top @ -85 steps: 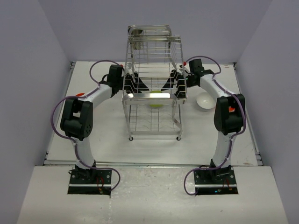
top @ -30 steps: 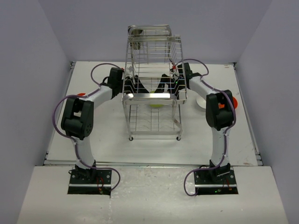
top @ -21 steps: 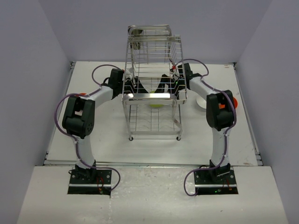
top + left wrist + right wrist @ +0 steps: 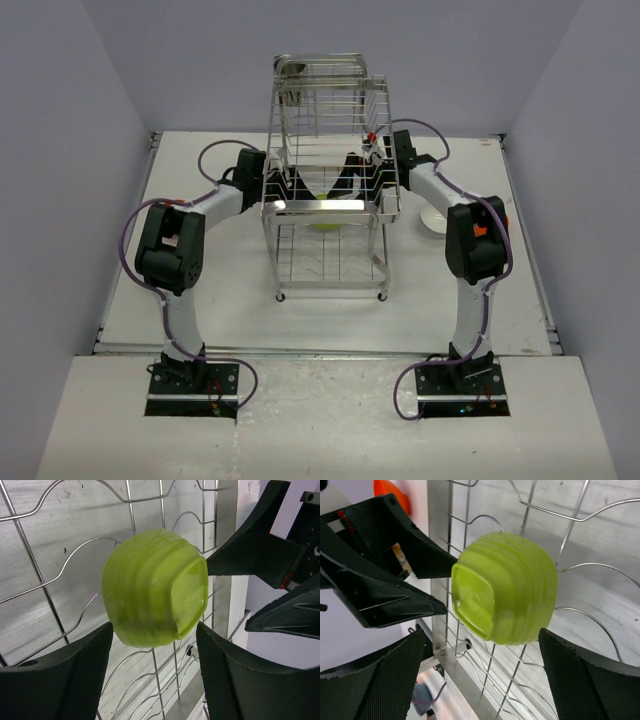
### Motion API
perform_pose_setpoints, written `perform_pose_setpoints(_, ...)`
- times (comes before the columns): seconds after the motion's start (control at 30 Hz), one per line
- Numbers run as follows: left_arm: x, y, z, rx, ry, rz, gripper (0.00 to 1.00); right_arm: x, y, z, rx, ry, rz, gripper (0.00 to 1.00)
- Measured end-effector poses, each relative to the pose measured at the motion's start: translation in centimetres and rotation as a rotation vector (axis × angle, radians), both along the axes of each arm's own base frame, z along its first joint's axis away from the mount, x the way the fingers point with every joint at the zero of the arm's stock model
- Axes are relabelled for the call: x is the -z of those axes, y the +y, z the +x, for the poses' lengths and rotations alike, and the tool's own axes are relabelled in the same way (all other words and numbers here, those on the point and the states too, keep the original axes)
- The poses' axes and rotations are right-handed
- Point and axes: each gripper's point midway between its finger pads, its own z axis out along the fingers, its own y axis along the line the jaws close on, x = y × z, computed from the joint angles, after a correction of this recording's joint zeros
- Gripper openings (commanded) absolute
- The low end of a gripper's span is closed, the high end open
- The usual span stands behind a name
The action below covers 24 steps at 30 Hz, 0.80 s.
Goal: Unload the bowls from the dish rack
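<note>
Reaching deeper into the rack (image 4: 322, 205) from the desk's (image 4: 200, 290) right edge, my right gripper (image 4: 481, 635) now flanks the green bowl (image 4: 155, 587), fingers spread. My left gripper (image 4: 154, 630), also spread, faces it opposite. The bowl rests tilted inside the rack, ungripped; lift-out comes next.

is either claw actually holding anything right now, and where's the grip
Nothing is held. The left claw and right claw are both open, with fingers spread on either side of the green bowl in the rack, not closed on it.
</note>
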Motion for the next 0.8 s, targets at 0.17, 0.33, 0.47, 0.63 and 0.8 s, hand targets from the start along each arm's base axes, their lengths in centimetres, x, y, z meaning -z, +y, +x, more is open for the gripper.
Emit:
perform_pose_setpoints(0.17, 0.1, 0.0, 0.0, 0.0, 0.003, 0.001, 0.68, -0.7, 0.6, -0.3, -0.033, -0.01, 0.043, 0.92)
perform_pose_setpoints(0.33, 0.1, 0.0, 0.0, 0.0, 0.003, 0.001, 0.68, -0.5, 0.7, -0.5, -0.034, -0.003, 0.031, 0.93)
perform_pose_setpoints(0.47, -0.2, -0.1, 0.3, 0.0, -0.006, -0.001, 0.68, -0.2, 0.5, -0.5, -0.028, -0.003, 0.013, 0.93)
perform_pose_setpoints(0.63, -0.3, -0.1, 0.3, 0.0, -0.009, -0.002, 0.68, 0.2, 0.4, -0.6, -0.027, 0.0, 0.005, 0.93)
perform_pose_setpoints(0.8, -0.3, -0.1, 0.3, 0.0, -0.008, -0.002, 0.68, 1.0, 0.2, -0.8, -0.021, 0.015, -0.011, 0.93)
